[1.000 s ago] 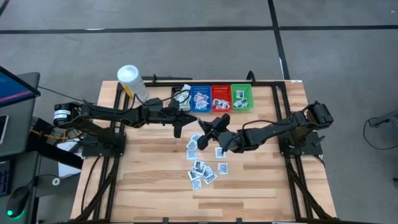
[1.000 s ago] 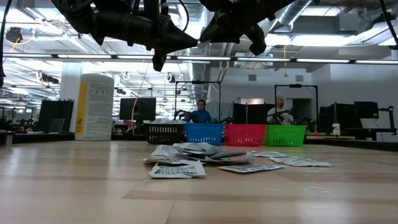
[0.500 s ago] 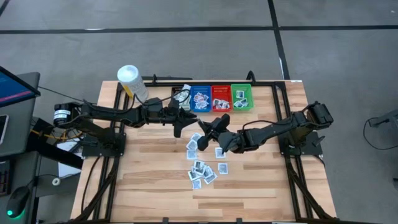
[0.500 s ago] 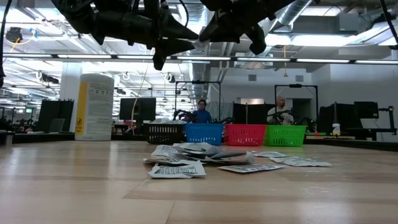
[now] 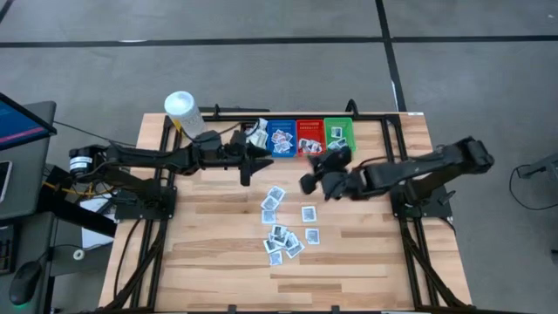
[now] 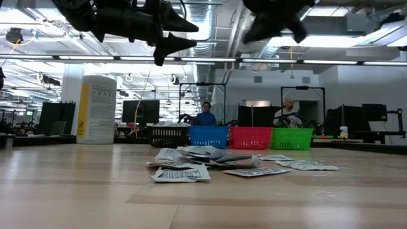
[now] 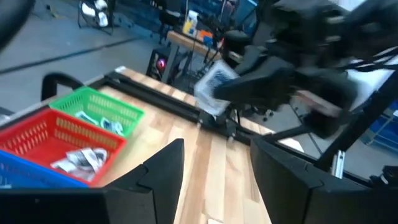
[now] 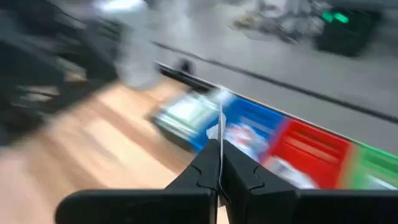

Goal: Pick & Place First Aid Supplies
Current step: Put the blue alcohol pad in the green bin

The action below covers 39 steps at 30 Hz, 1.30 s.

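Observation:
Several first aid packets (image 5: 283,222) lie flat in a loose pile mid-table, also seen in the low view (image 6: 194,162). My right gripper (image 5: 321,163) hangs in front of the row of bins, shut on one packet (image 7: 214,84), high over the table. My left gripper (image 5: 255,159) is open beside the black bin (image 5: 255,137), with nothing between its fingers (image 7: 165,168). In the low view its two fingers (image 6: 181,35) stand apart, well above the wood. My right gripper pinches one packet between its two fingers. In the right wrist view the packet shows edge-on as a thin pale strip (image 8: 221,121) sticking out past the fingertips. It is lifted clear of the table, and its printed face (image 7: 217,79) shows tilted in the left wrist view.
Black, blue (image 5: 282,137), red (image 5: 309,137) and green (image 5: 338,135) bins stand in a row at the far edge, with packets inside. A white tub (image 5: 183,113) stands at the far left corner. Bare wood (image 5: 200,253) lies near and left of the pile.
My left gripper has opened beside the black bin. My right gripper, still shut, has risen from over the pile and gone toward the table's right and far edge, toward the bins, carrying the packet and tipping up.

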Available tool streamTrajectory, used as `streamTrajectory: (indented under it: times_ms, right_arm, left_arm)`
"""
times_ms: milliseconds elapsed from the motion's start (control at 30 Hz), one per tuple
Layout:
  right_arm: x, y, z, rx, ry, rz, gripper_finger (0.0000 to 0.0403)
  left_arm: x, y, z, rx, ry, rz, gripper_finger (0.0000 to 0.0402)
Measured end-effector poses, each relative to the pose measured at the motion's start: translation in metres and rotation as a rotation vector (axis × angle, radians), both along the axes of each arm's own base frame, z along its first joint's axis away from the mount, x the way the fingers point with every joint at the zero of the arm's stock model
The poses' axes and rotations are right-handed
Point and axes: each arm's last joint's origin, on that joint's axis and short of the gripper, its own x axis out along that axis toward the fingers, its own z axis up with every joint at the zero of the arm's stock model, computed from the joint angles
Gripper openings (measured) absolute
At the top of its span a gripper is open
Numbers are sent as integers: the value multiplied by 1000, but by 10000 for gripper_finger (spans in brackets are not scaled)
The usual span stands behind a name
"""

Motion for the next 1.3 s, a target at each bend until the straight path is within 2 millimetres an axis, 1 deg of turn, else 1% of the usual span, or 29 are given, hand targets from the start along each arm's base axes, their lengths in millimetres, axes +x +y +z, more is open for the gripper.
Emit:
streamTrajectory:
  times_ms: [167, 233, 367, 467, 633, 800, 933, 1100, 1200, 1300]
  right_arm:
    - [-40, -27, 8, 103, 119, -90, 0]
    - [-52, -38, 8, 150, 131, -113, 0]
    - [-74, -64, -5, 240, 151, -147, 0]
    - [-87, -84, -24, 324, 124, -169, 0]
    - [-95, -114, -54, 409, -58, -86, 0]
    - [-106, -142, -75, 433, -117, -167, 0]
    - [-109, -161, -81, 445, -105, -172, 0]
    - [-114, -177, -90, 457, -82, -244, 3]
    - [-113, -183, -94, 468, -87, -244, 20]
    - [-110, -187, -97, 465, -100, -241, 52]
  left_arm:
    - [-5, 4, 6, 12, -24, 18, 186]
    - [-5, 5, 6, 33, -22, 19, 186]
    - [-4, 5, 5, 65, -15, 17, 186]
    - [-4, 5, 5, 97, -10, 15, 186]
    - [-4, 6, 5, 106, -10, 17, 186]
    - [-4, 6, 5, 106, -9, 24, 186]
    - [-4, 6, 5, 106, -9, 25, 186]
    - [-5, 8, 5, 129, -7, 33, 186]
    - [-5, 9, 5, 132, -6, 37, 186]
    - [-5, 10, 3, 129, 12, 40, 186]
